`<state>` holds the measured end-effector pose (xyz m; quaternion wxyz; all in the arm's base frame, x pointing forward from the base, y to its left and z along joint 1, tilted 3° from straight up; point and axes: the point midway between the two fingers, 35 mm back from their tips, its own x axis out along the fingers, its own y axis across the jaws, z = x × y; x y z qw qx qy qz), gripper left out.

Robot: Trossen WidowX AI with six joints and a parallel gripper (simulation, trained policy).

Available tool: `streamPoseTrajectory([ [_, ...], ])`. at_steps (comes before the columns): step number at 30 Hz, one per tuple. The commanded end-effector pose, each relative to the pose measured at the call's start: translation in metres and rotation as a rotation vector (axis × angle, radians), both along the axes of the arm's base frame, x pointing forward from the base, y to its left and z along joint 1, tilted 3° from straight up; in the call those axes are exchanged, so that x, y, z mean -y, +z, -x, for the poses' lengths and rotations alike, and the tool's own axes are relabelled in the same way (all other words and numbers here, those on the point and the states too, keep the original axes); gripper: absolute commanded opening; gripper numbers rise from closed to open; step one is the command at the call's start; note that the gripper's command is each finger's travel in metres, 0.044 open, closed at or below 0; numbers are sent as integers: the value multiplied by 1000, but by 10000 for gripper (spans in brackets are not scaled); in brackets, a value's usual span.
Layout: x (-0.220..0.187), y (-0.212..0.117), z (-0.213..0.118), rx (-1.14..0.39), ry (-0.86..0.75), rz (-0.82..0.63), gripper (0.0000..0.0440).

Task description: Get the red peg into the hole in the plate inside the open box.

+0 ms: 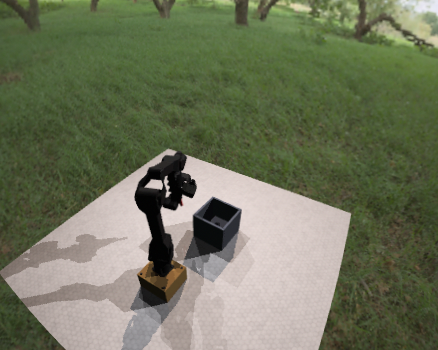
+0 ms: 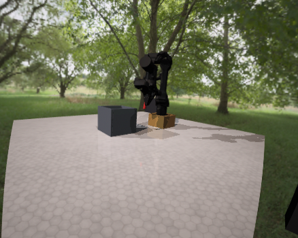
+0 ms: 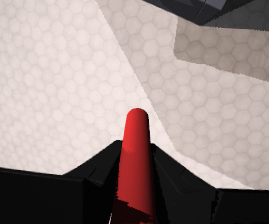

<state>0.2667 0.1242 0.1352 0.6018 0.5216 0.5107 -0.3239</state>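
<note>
Gripper clamped on red peg — peg hangs off table, beside open box, not over it. Peg's far end juts out past fingertips. I judge next move: sideways to box, long axis upright over hole — then down.

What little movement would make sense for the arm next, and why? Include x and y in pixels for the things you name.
Probably carry the red peg (image 2: 144, 106) (image 3: 136, 165) sideways until it is over the open box (image 1: 230, 235) (image 2: 117, 122), keeping it up: the gripper (image 1: 181, 200) (image 2: 145, 103) (image 3: 134, 149) is shut on the peg, which hangs above the table beside the box, not over its opening.
</note>
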Motion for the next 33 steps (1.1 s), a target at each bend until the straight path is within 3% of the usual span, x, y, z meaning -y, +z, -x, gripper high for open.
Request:
streamPoseTrajectory([
  [1, 13, 11, -7, 20, -8, 20, 0],
  [33, 106, 7, -36, -63, -84, 131, 0],
])
